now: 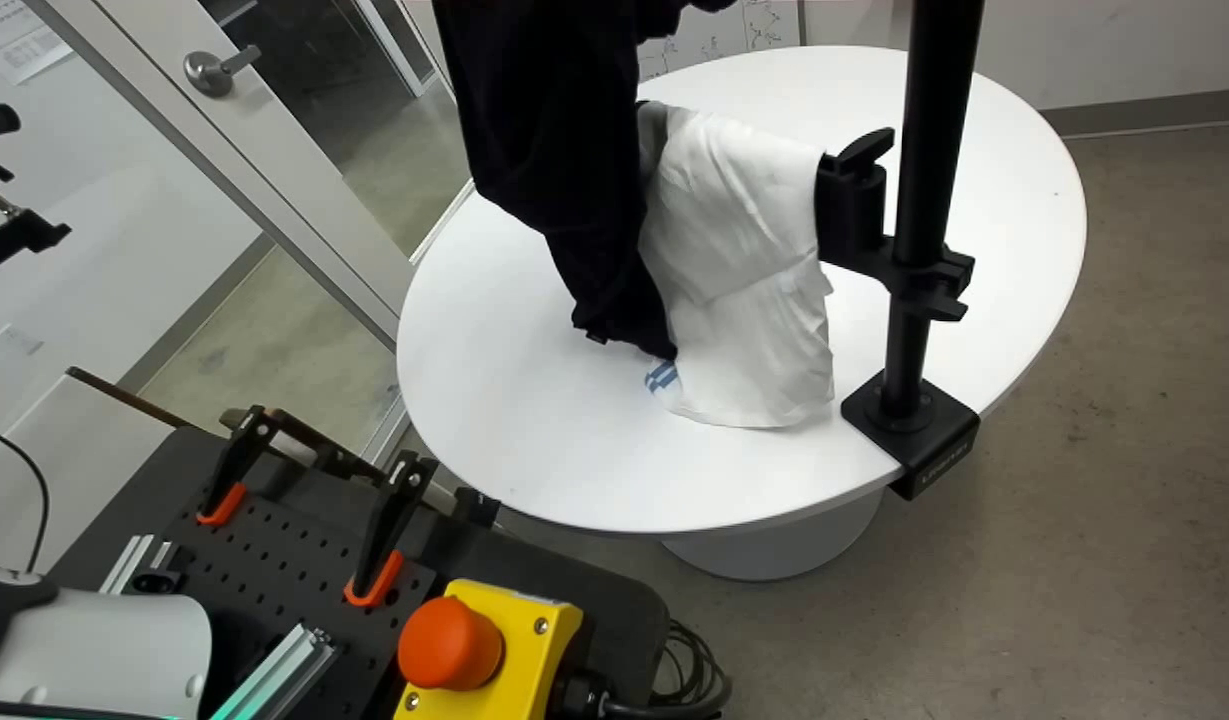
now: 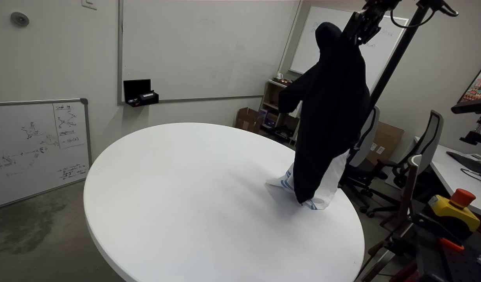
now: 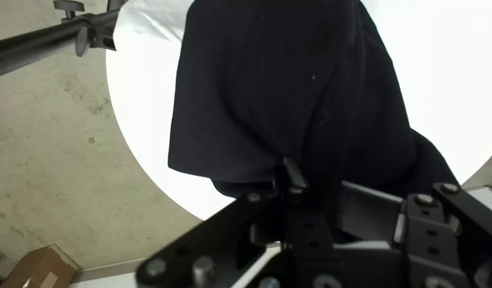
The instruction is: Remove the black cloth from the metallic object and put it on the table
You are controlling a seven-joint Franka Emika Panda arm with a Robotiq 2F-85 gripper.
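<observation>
The black cloth hangs long and limp from my gripper [image 2: 359, 37] in an exterior view. The cloth shows in both exterior views [image 1: 564, 120] [image 2: 330, 102], its lower end close above the white round table [image 1: 534, 400]. It hangs against the white cloth bundle [image 1: 744, 280]; whether they touch, I cannot tell. In the wrist view the black cloth [image 3: 270, 80] fills the space beyond and between my fingers [image 3: 316, 174], which pinch it with a dark gap. The metallic object is not clearly visible; a small grey patch shows at the bundle's upper edge.
A black pole [image 1: 939, 130] with a clamp base [image 1: 909, 425] stands at the table's rim, its bracket [image 1: 854, 215] beside the white bundle. A yellow box with a red button [image 1: 494, 650] sits on the dark cart. Chairs [image 2: 428, 137] and whiteboards surround the table.
</observation>
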